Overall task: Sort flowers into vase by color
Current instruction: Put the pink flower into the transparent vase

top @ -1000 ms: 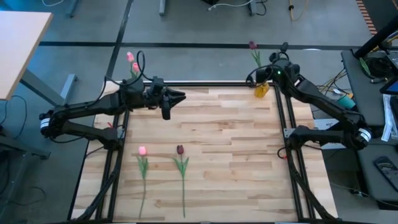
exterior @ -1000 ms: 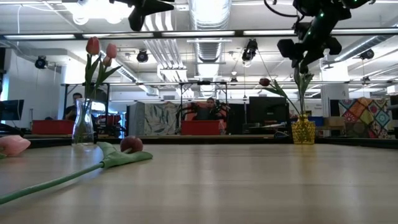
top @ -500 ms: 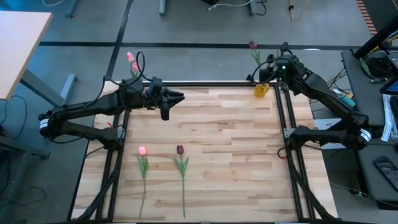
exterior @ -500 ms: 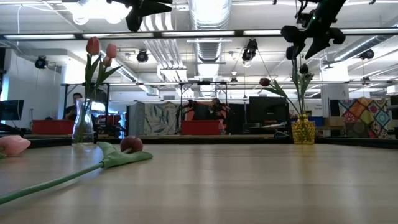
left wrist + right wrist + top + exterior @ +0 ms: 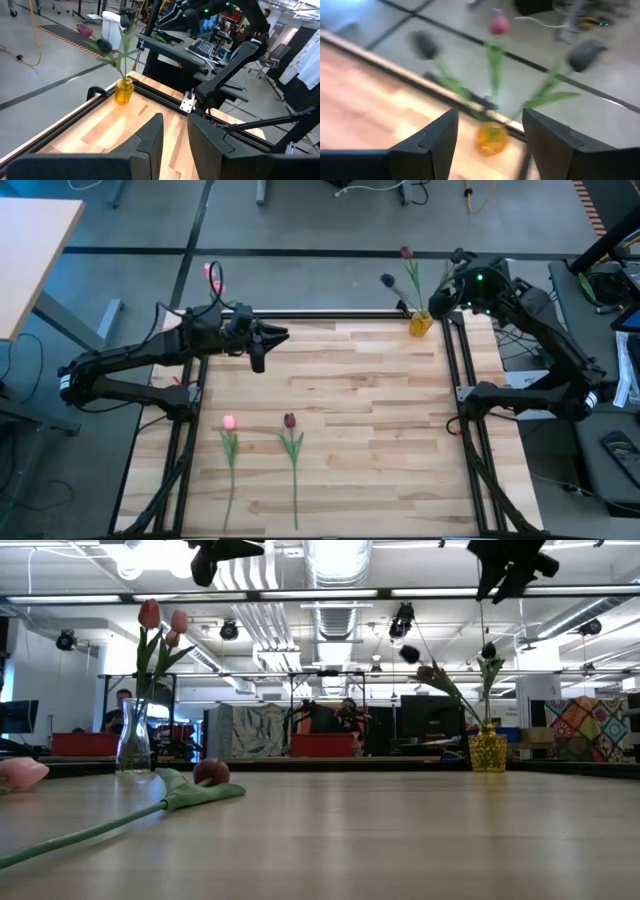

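Observation:
Two tulips lie flat on the table's near left part: a pink one (image 5: 229, 421) and a dark maroon one (image 5: 289, 420). A yellow vase (image 5: 420, 325) at the far right edge holds three maroon tulips (image 5: 498, 24). A clear vase (image 5: 133, 735) at the far left holds three pink tulips (image 5: 150, 612). My right gripper (image 5: 490, 125) is open and empty, high above and to the right of the yellow vase (image 5: 491, 137). My left gripper (image 5: 175, 125) hovers over the far left of the table with a narrow gap between its fingers and holds nothing.
Black frame rails (image 5: 455, 370) run along the table's left, right and far edges. The middle and right of the wooden table (image 5: 380, 440) carry nothing. Beyond the table are desks, monitors and people in the room.
My right gripper has risen and drawn back from the yellow vase toward the far right corner. A maroon tulip that was under it now stands in the vase, and the tulips there have swung apart. My left gripper has shifted slightly toward the left edge.

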`<control>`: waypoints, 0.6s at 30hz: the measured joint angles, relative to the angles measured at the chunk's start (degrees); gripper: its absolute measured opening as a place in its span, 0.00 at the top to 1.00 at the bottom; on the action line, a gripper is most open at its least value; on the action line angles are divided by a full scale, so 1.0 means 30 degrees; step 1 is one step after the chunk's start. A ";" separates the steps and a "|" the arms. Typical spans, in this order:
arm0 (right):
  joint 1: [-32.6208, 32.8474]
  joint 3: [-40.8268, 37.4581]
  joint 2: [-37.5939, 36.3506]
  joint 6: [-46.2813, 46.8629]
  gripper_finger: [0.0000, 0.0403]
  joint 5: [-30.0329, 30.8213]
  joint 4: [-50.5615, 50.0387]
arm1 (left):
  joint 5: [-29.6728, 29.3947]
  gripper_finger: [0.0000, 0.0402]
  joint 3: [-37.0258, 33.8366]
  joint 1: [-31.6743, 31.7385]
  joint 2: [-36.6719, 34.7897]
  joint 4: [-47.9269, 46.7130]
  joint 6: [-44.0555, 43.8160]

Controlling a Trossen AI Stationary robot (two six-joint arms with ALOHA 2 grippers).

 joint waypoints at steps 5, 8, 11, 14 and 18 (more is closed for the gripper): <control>0.0015 0.0159 0.0041 -0.0660 0.65 -0.3919 0.0016 | 0.0000 0.82 0.0030 -0.0040 -0.0056 -0.0151 -0.0166; 0.0015 -0.0055 0.0248 -0.0823 0.81 -0.5392 -0.0054 | -0.0024 0.83 0.0699 -0.0341 0.0098 -0.1881 -0.0851; 0.0046 -0.0141 0.0399 -0.1439 0.94 -0.5772 -0.0055 | -0.0330 0.87 0.1987 -0.1288 0.0671 -0.4916 -0.1629; 0.0131 -0.0141 0.0465 -0.1895 0.96 -0.5867 0.0073 | -0.1875 0.92 0.3435 -0.3027 0.1593 -0.8168 -0.2656; 0.0131 -0.0141 0.0476 -0.2461 0.97 -0.6306 0.0106 | -0.3110 0.99 0.4848 -0.5568 0.3085 -1.1330 -0.5501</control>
